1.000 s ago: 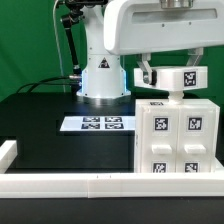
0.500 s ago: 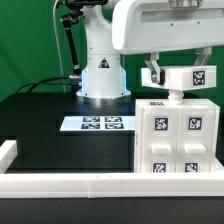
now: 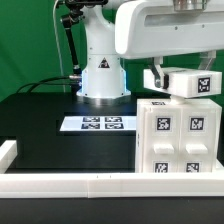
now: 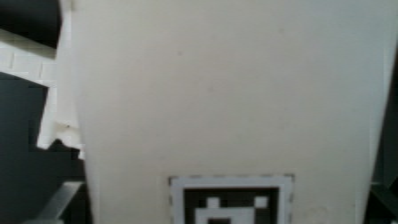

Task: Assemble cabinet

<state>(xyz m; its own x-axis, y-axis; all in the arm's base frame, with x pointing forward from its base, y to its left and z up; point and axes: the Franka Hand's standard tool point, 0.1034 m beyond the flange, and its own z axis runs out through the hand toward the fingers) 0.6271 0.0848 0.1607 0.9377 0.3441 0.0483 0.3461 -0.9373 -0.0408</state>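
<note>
**A:** So, how far along is the cabinet?

**B:** Most of the way, I'd judge. The cabinet body [image 3: 178, 140] stands upright on the black table [image 3: 45, 135] at the exterior view's right, just behind the long white border rail [image 3: 70, 182]. Its front is closed in with tagged faces, and I see no loose parts lying about.

**A:** What's left, then?

**B:** One white tagged piece [image 3: 198, 85], as far as the pictures show. It hangs just above the body's top, tilted rather than level, so it isn't seated. I can't tell whether its lower edge grazes the top or clears it.

**A:** And the arm?

**B:** It reaches over from the base [image 3: 103, 75] behind, with the wrist low over the cabinet. The gripper [image 3: 182, 79] is clamped on that piece with its jaws standing wide. One finger [image 3: 152, 78] shows at the piece's end toward the exterior view's left, and the other rises above the end toward the right.

**A:** Does the wrist view help?

**B:** Only a little. The piece's flat face [image 4: 231, 110] fills nearly the whole picture, with a tag at one edge, so it sits close under the camera. The fingers aren't clear there.

**A:** What does the next move need?

**B:** Probably levelling the piece and lining it up square with the top before lowering it. The marker board [image 3: 95, 123] lies well apart, in the middle of the table.
</note>
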